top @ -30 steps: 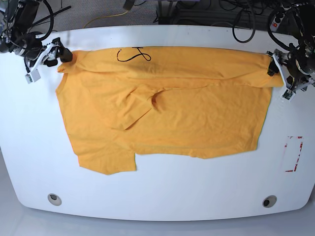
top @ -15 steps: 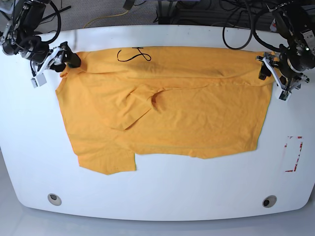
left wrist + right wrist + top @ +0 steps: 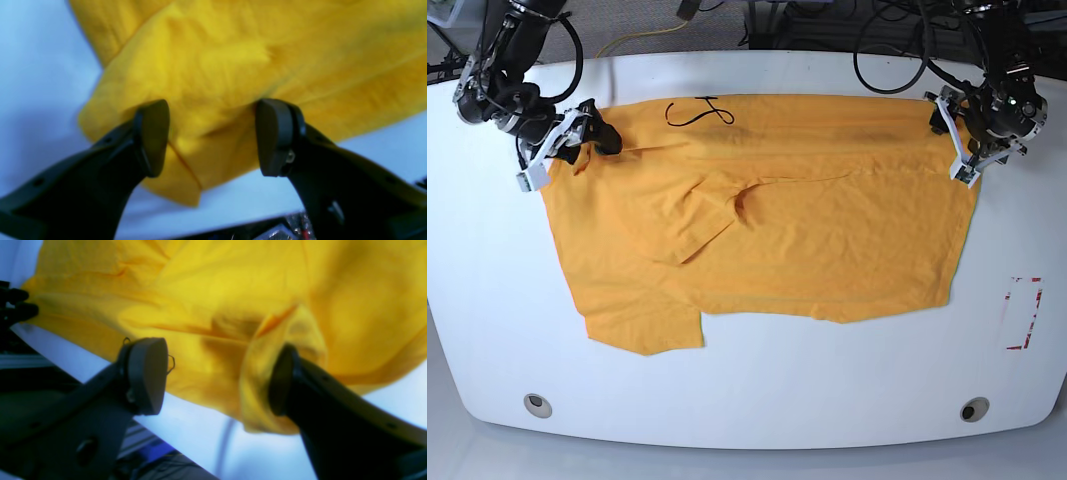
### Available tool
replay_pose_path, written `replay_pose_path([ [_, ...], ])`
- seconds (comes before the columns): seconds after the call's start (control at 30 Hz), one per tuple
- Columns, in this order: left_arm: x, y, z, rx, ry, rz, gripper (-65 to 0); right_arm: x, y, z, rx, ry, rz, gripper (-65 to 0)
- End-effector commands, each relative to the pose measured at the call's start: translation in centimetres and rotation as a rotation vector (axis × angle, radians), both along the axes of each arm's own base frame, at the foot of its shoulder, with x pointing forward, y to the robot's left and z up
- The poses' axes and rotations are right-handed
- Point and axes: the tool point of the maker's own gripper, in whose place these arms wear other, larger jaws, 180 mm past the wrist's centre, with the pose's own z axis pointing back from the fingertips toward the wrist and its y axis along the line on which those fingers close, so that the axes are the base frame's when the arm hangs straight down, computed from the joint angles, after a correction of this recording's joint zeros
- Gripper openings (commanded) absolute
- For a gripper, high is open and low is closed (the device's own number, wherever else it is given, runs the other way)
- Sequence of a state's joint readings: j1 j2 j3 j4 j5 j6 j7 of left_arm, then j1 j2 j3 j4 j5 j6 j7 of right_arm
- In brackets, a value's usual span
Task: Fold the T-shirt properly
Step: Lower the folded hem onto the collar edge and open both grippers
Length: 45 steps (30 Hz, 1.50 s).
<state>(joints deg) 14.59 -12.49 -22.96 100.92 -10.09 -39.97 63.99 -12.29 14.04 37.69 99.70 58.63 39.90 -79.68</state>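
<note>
The soft, creased orange-yellow cloth T-shirt [image 3: 757, 220] lies spread on the smooth white rounded table [image 3: 747, 390], one sleeve folded onto its middle and a thin black line marking near its far edge. The left wrist view shows the left gripper [image 3: 211, 136] with its dark fingers apart, a bunched corner of cloth between them, though no clamping is visible. In the right wrist view the right gripper [image 3: 217, 380] likewise stands spread, a rolled fold of cloth draped against one finger [image 3: 283, 386].
</note>
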Motion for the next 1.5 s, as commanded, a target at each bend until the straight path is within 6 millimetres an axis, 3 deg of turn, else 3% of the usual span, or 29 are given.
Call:
replay_pose_path([
  [0.0,0.2,1.3,-0.2,0.009,-0.003,0.003,-27.2,1.4,-1.4,3.5,-0.066,-0.125,-0.016,-22.0],
  [0.17,-0.1,2.5,-0.5,0.026,0.016,0.005,-27.2,1.4,-3.2,3.4,-0.158,-0.111,-0.044,-22.0],
  [0.27,0.1,2.4,-0.3,0.028,0.008,0.002,-27.2,2.5,-3.5,3.8,-0.184,-0.135,-0.056,-22.0],
  [0.43,0.8,1.7,0.7,0.035,-0.028,-0.020,-27.2,3.8,-0.2,3.5,-0.151,-0.146,0.037,-22.0],
  [0.53,1.1,0.9,1.0,0.038,-0.038,-0.048,-27.2,3.6,2.0,2.3,-0.106,-0.117,0.072,-22.0],
  [0.63,1.0,0.9,0.8,0.035,-0.031,-0.047,-27.2,3.0,2.2,0.9,-0.116,-0.070,0.065,-22.0],
  [0.8,1.0,0.9,0.7,0.035,-0.030,-0.048,-27.2,1.2,1.5,-1.5,-0.182,0.022,0.047,-22.0],
  [1.07,1.0,1.1,0.8,0.038,-0.031,-0.043,-27.2,-3.6,-0.1,-4.0,-0.227,0.155,0.061,-22.0],
  [1.3,1.2,1.2,0.9,0.042,-0.035,-0.044,-27.2,-7.6,-1.5,-4.0,-0.304,0.222,0.109,-22.0],
  [1.47,1.2,1.2,0.9,0.042,-0.036,-0.048,-27.2,-8.9,-2.2,-3.6,-0.349,0.241,0.137,-22.0],
])
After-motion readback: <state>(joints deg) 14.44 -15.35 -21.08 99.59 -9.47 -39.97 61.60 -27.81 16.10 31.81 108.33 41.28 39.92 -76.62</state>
